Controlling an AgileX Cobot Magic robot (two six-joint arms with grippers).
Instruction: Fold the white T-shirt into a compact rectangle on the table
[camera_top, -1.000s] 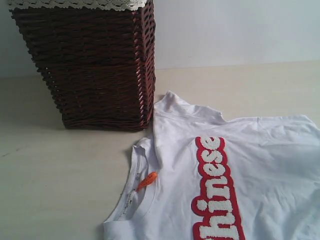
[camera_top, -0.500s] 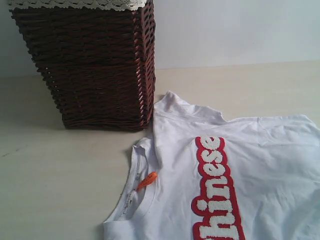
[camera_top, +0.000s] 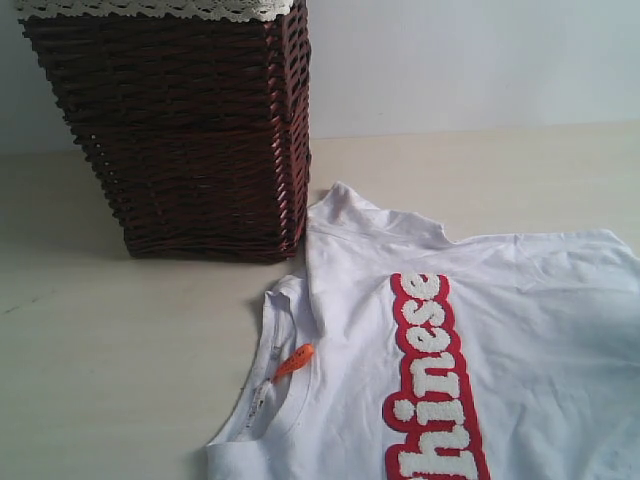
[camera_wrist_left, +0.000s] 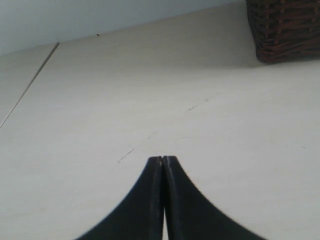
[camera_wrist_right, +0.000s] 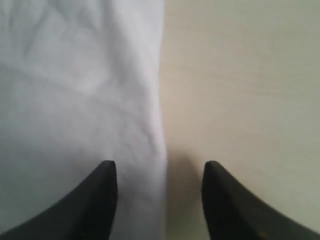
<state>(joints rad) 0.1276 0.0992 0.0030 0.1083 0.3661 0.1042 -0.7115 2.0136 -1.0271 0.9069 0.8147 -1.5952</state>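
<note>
From my end this reads as a staged tabletop setup w/ home-laundry props. I can't tell for sure whether it's a lab or a house. What I go by, exterior view: a broad, smooth cream table (camera_top: 120, 380) fills most of the pic, bare apart from two household items. Across 12 o'clock runs a plain pale wall (camera_top: 470, 60), flat and evenly lit. At approx 10 o'clock a dark brown wicker basket (camera_top: 190, 130) w/ white lace edging (camera_top: 150, 8) on its top rim stands on the table. At 5 o'clock a white T-shirt (camera_top: 540, 330) lies spread flat. The left wrist view shows the same pale top w/ faint dark marks and a thin dark line (camera_wrist_left: 30, 85) across it.
</note>
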